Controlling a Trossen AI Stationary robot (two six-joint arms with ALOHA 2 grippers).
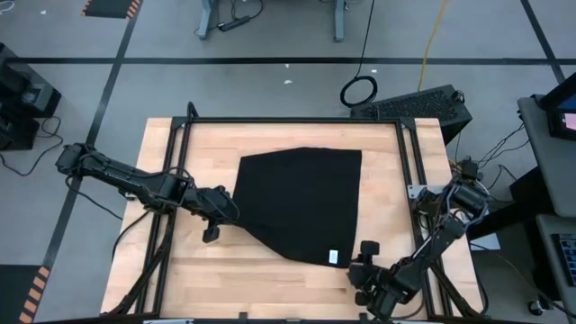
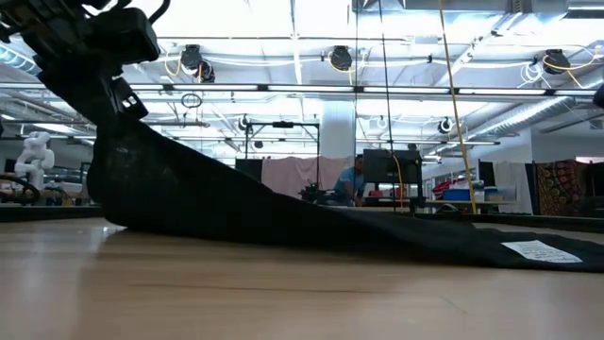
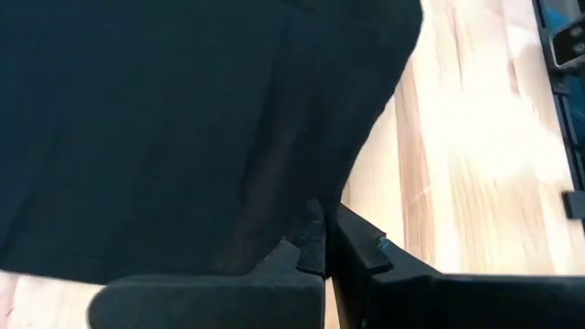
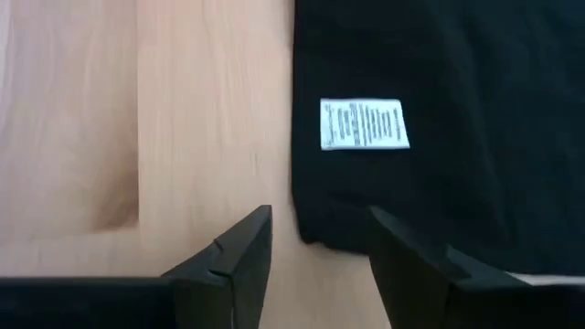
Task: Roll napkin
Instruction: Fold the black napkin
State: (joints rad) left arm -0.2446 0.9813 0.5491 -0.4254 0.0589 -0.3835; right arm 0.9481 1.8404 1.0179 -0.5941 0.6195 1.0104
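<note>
Wooden tabletop fills the centre of the high view, framed by dark rails. The napkin is spread over the middle of the frame, its white tag at the lower corner. The left gripper is closed on the napkin's left corner at centre left; the right gripper sits at lower right, just beside the tag corner.

In the low view, the left gripper is seen at upper left holding the corner raised, the cloth sloping down to the tag at lower right.

In the left wrist view, cloth is pinched between the closed fingers.

In the right wrist view, the fingers stand apart, holding nothing, with the napkin's corner at the gap.

The step is judged to be corner pick-up before rolling; closure of the right gripper on the tag corner is required next. No containers are visible.
</note>
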